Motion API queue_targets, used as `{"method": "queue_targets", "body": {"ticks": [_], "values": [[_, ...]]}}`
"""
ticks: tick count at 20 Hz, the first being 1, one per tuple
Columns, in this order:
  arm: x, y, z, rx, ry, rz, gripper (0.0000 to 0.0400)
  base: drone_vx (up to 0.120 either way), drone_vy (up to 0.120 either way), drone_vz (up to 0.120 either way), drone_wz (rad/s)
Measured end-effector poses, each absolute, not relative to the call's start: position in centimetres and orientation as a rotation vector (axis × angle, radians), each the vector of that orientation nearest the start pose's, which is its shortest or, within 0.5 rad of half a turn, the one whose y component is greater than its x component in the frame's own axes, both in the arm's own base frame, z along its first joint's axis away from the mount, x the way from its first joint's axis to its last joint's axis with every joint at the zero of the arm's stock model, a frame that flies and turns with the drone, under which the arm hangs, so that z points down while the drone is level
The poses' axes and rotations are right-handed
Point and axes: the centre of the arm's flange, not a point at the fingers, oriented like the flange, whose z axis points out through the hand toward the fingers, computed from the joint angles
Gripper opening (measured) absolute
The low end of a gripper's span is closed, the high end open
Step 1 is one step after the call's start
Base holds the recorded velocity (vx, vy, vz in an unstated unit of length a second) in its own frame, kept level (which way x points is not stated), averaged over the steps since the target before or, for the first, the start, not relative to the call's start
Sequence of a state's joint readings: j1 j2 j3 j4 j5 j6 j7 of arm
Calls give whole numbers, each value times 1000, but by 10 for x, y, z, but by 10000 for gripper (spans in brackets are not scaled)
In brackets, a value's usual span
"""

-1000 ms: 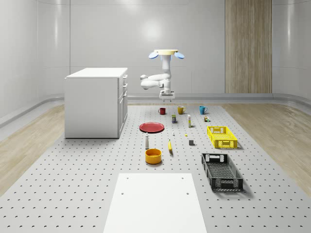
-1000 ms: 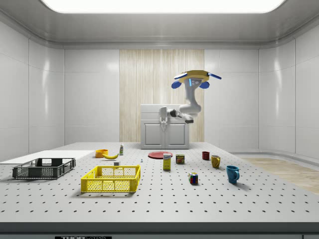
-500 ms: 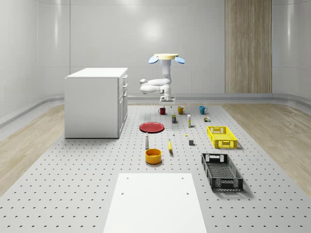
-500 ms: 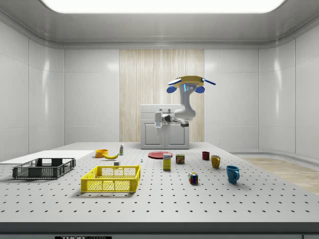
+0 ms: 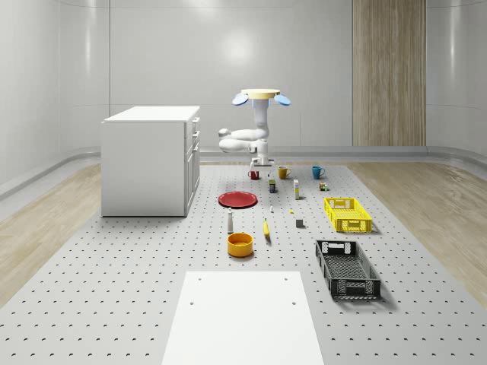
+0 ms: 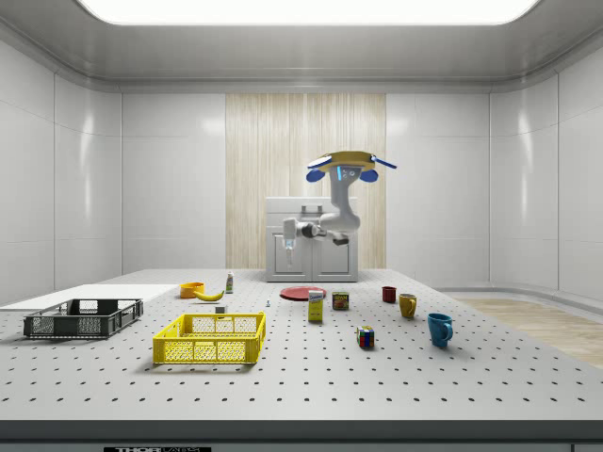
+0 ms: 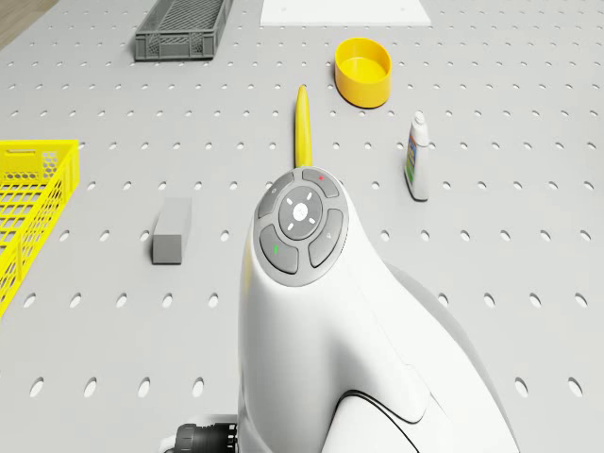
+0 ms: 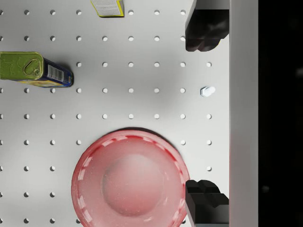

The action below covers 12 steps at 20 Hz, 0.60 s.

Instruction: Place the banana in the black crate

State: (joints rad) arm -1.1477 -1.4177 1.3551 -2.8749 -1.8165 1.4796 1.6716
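The drone [image 5: 261,96] hovers in the air above the far part of the perforated worktop [image 5: 137,289], roughly over the red plate [image 5: 238,199] and the cluster of small items beyond it, with the white cabinet [image 5: 151,160] off to the whole-scene view's left. Its arm [image 6: 325,224] hangs below the body and bends toward the side view's left, ending in the gripper [image 6: 289,247], which points down well above the worktop. In the wrist view the gripper [image 8: 204,116] is spread wide and holds nothing: one black fingertip [image 8: 203,32] and the other [image 8: 206,201] stand far apart, with the red plate [image 8: 129,182] and a small white peg [image 8: 207,91] on the surface beneath, and a green-topped tin [image 8: 33,68] standing upright further off.

The banana [image 5: 266,228] lies on the worktop, apart from the gripper, just beside the orange bowl [image 5: 240,244] and near a small upright bottle [image 5: 230,221]. In the drone view the banana [image 7: 303,121] stretches lengthwise between the arm's joint cap and the bowl [image 7: 363,71], with the bottle [image 7: 417,158] to one side and a grey block [image 7: 172,230] to the other.

The black crate [image 5: 347,269] sits at the whole-scene view's right, nearer the camera than the yellow crate [image 5: 347,214], well apart from the banana. A white panel [image 5: 243,319] lies flat at the near end.
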Motion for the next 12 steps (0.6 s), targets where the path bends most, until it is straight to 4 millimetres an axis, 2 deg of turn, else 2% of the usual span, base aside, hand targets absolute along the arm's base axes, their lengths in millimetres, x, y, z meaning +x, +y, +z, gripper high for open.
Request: {"method": "queue_targets", "body": {"ticks": [2,4,6,11,12], "values": [[307,0,491,1,-2,785,400,120,0,-100,0],[307,0,491,1,-2,785,400,120,0,0,0],[307,0,491,1,-2,785,400,120,0,-100,0],[307,0,491,1,-2,785,400,120,0,-8,0],[307,0,491,1,-2,785,400,120,0,-80,0]]}}
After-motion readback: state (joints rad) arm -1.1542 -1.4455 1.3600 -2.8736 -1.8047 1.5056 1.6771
